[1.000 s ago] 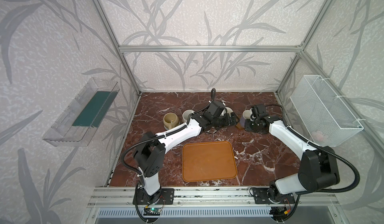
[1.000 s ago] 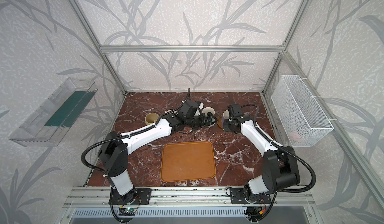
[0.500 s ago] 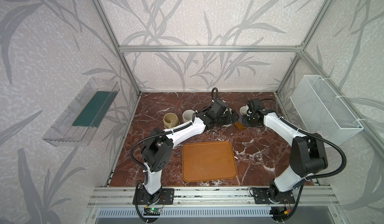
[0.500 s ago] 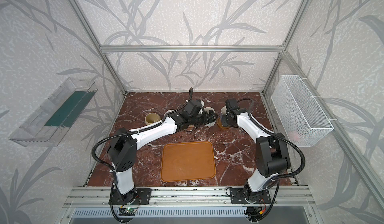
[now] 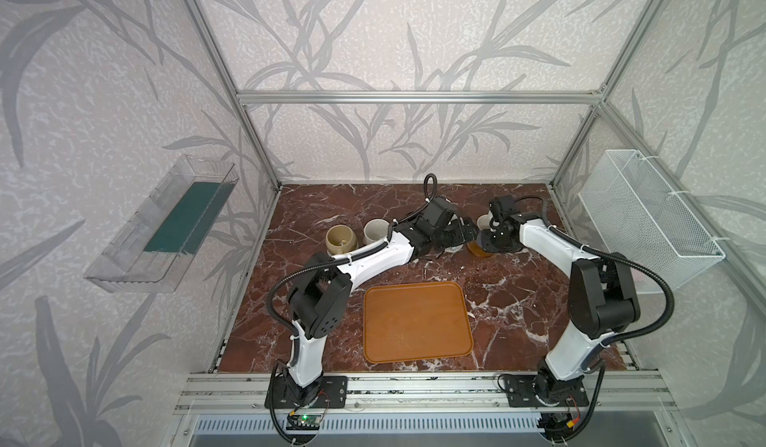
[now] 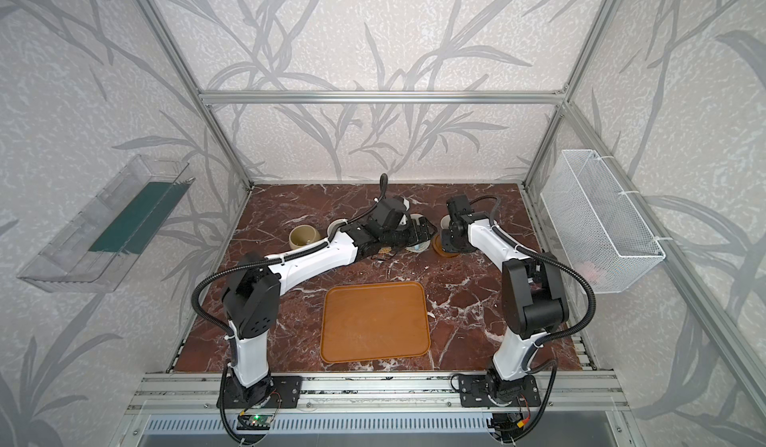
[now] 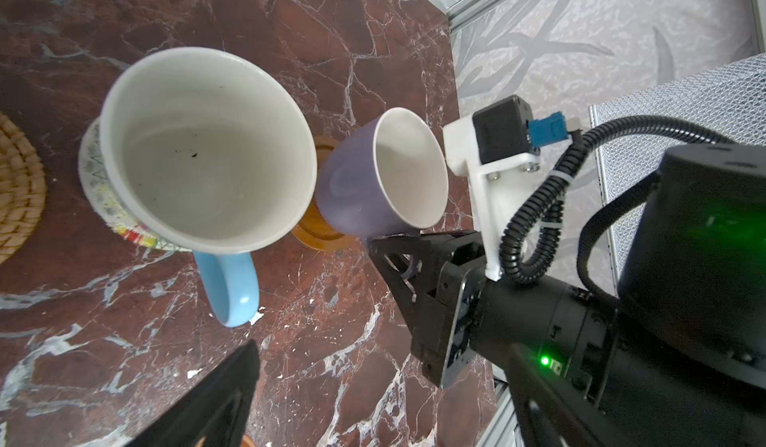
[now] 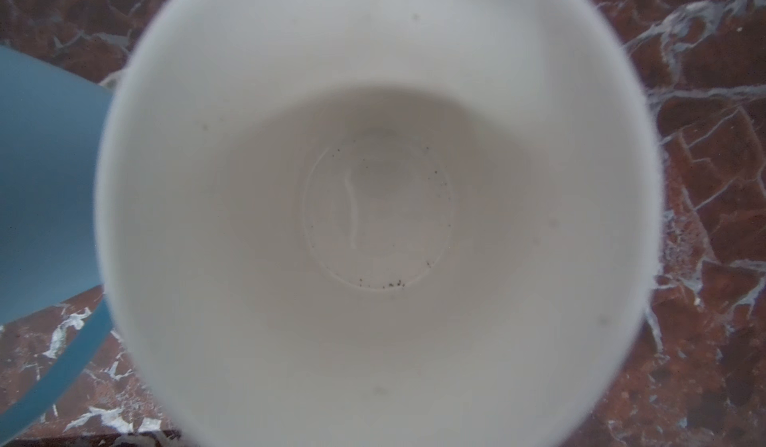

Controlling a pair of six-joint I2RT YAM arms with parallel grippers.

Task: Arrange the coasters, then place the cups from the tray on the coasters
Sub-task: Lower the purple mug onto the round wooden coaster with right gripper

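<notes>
Top view: the orange-brown tray (image 5: pixel 416 320) lies bare at the front of the marble worktop (image 5: pixel 518 300). The beige cup (image 5: pixel 340 239) and speckled cup (image 5: pixel 376 230) stand at the back. The left tool (image 5: pixel 463 232) and right tool (image 5: pixel 491 239) sit close together there, w/ the lavender cup (image 5: pixel 483 221) over the wooden disc coaster (image 5: pixel 476 250).

Left wrist view: the light blue cup (image 7: pixel 207 150) stands upright on the whitish coaster (image 7: pixel 99 200). The left tool is spread open & holds nothing; one finger (image 7: pixel 224 387) is near the blue handle. The right tool (image 7: pixel 389 250) is clamped on the lavender cup's handle. That cup leans, base at the disc, wall just beside the blue cup. We can't tell if it rests on the disc.

Right wrist view: mostly the lavender cup's white inside (image 8: pixel 373 208), blue cup at its edge.

Risks, as we judge them: letting go while it's tilted could tip it or seat it off-centre; a sideways nudge could knock the blue cup off its coaster; the left finger could snag the blue handle on pulling back
</notes>
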